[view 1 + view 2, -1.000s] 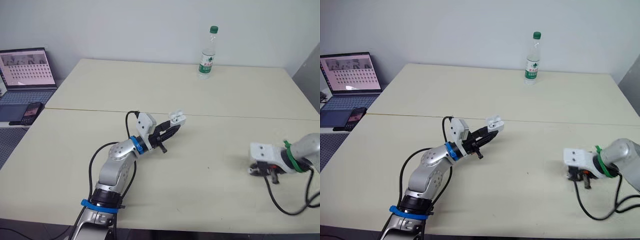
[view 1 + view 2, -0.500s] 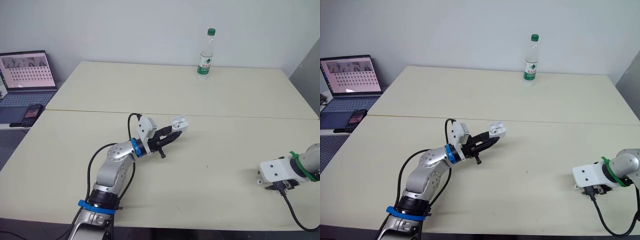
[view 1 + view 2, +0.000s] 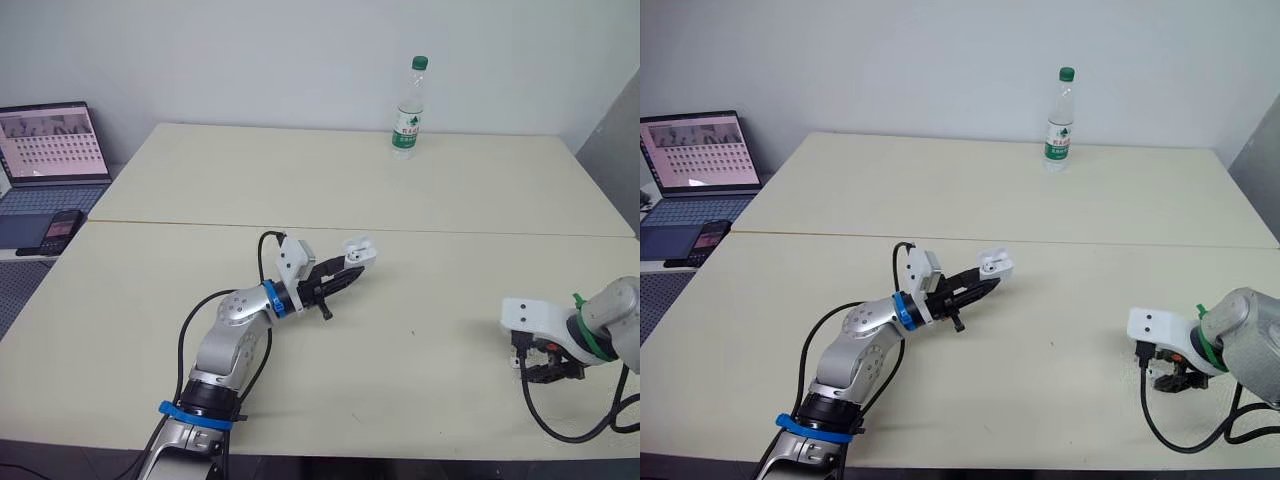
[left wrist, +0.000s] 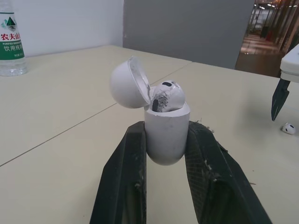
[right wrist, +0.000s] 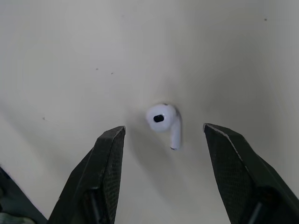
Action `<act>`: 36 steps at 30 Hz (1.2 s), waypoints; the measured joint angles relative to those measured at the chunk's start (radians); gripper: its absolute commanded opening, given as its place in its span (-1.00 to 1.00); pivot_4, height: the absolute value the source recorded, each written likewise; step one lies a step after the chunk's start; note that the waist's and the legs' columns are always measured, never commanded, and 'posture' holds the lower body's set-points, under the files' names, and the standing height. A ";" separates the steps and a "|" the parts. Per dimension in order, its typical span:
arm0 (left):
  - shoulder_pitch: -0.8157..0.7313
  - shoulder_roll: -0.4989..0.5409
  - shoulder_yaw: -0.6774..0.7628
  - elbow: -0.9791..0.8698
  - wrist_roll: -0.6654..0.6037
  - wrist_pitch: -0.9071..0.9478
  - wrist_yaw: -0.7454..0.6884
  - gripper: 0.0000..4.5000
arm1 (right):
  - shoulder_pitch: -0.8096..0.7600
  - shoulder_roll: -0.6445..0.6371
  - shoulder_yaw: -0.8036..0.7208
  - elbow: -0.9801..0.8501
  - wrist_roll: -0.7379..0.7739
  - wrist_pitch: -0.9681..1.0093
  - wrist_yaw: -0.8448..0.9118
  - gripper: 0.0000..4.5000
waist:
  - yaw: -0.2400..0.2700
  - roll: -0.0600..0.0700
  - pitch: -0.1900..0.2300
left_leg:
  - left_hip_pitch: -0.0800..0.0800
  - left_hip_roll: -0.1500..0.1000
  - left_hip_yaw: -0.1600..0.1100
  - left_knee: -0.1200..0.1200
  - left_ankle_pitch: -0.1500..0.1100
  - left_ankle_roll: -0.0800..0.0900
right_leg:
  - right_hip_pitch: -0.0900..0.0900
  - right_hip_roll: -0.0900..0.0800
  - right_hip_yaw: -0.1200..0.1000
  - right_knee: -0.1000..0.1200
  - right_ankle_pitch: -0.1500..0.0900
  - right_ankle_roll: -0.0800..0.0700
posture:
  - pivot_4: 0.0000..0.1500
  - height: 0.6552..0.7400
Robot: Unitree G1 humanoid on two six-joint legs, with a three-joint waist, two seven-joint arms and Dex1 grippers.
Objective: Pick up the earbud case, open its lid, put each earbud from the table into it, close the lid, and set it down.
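My left gripper (image 3: 349,270) is shut on the white earbud case (image 3: 358,248), holding it just above the middle of the table. The lid is flipped open, and one earbud (image 4: 166,95) sits in the case (image 4: 166,135). The other earbud (image 5: 163,119) lies on the table at the right. My right gripper (image 3: 545,368) points down over it, open, with a finger on either side of the earbud and neither touching it. In the left wrist view that earbud (image 4: 288,128) lies under a right fingertip (image 4: 279,93).
A water bottle (image 3: 407,108) stands at the table's far edge. A laptop (image 3: 52,140) and a phone (image 3: 62,228) lie on a side desk at the far left. A seam (image 3: 480,234) runs across the table behind the case.
The right gripper moved toward the table's front edge, then came back a little and turned. The left gripper has held the open case in nearly the same spot throughout.
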 measured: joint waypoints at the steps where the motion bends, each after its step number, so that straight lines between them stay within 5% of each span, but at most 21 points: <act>1: 0.001 0.000 -0.001 0.000 0.001 0.000 0.000 -0.66 | -0.008 0.002 0.010 0.000 0.000 0.015 -0.004 0.23 | 0.000 0.000 0.000 | 0.000 0.000 0.000 0.000 0.000 0.000 | 0.000 0.000 0.000 0.000 0.000 0.000 | 1.00 0.91; 15: 0.013 0.001 -0.002 0.000 0.007 0.000 0.002 -0.66 | -0.086 0.035 0.084 0.013 0.004 0.093 -0.018 0.23 | -0.001 0.000 0.000 | 0.000 0.000 0.000 0.000 0.000 0.000 | 0.000 0.002 -0.001 0.000 0.000 0.000 | 1.00 0.91; 18: 0.017 0.002 -0.002 0.000 0.007 0.000 0.002 -0.66 | -0.088 0.037 0.085 0.023 0.004 0.090 -0.025 -0.05 | -0.001 0.000 0.000 | 0.000 0.000 0.000 0.000 0.000 0.000 | 0.000 0.002 -0.001 0.000 0.000 0.000 | 1.00 0.91; 24: 0.022 0.006 -0.002 0.000 0.007 0.000 0.002 -0.66 | -0.088 0.037 0.086 0.039 0.002 0.078 -0.036 -0.96 | -0.001 0.000 0.000 | 0.000 0.000 -0.001 0.000 0.000 0.000 | 0.000 0.002 -0.001 0.000 0.000 0.000 | 1.00 0.91; 36: 0.021 0.009 -0.002 0.000 0.007 0.001 0.003 -0.66 | -0.083 0.035 0.072 0.036 0.028 0.082 -0.045 -0.98 | -0.001 0.000 0.000 | 0.000 0.000 -0.001 0.000 0.000 0.000 | 0.000 0.002 -0.001 0.000 0.000 0.000 | 1.00 0.91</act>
